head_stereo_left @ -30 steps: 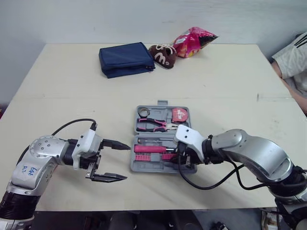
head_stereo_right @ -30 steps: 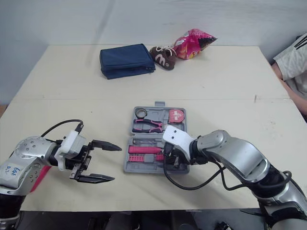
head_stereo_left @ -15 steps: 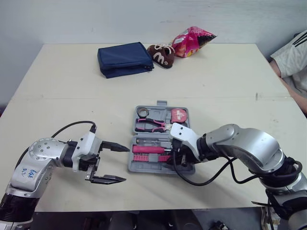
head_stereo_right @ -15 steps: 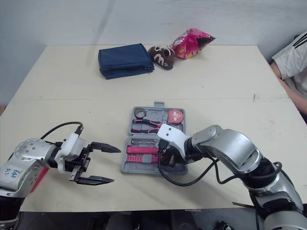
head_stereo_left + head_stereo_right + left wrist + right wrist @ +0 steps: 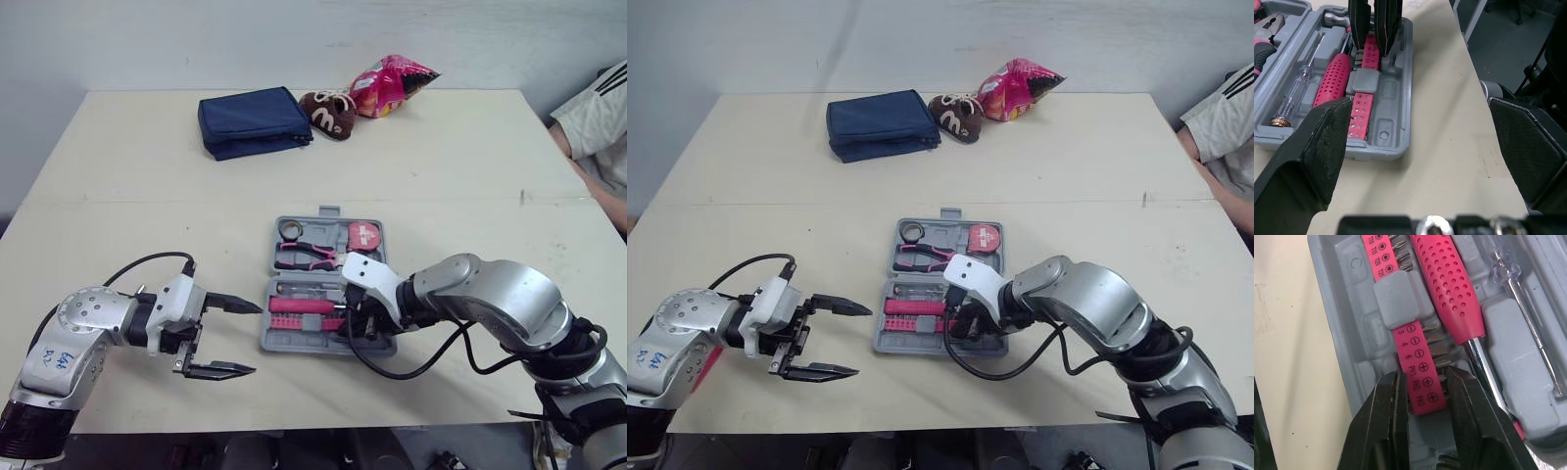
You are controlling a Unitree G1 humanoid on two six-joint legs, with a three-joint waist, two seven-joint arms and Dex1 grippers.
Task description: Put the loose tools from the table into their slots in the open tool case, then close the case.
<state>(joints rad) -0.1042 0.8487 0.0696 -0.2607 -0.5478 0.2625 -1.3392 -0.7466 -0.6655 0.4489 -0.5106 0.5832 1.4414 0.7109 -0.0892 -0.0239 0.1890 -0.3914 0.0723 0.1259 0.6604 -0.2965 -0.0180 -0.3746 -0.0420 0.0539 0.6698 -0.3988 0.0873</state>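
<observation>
The left gripper [image 5: 255, 338] hangs just above the table [image 5: 127, 196] near the front edge, with its two black fingers spread wide and nothing between them. It points at the left side of the tool case [image 5: 277, 345] and does not touch it.

The case lies open and flat in the middle of the table. The right gripper [image 5: 1424, 374] reaches into the near half of the case, at its right end. Its fingers press in on the end of the pink bit strip [image 5: 1418, 357], one on each side. A grey clip crosses the strip a little further along. Just beside the strip lies the pink hammer [image 5: 1447, 289], and next to that a thin clear tester [image 5: 1518, 289].

In the far half of the case sit the pink pliers [image 5: 309, 257], a small roll [image 5: 291, 229] and the round pink tape measure [image 5: 364, 235].

Far back on the table are a blue pouch [image 5: 253, 119], a brown shoe [image 5: 333, 110] and a pink snack bag [image 5: 394, 83], close together. A person [image 5: 598, 117] in a white shirt sits at the far right edge
</observation>
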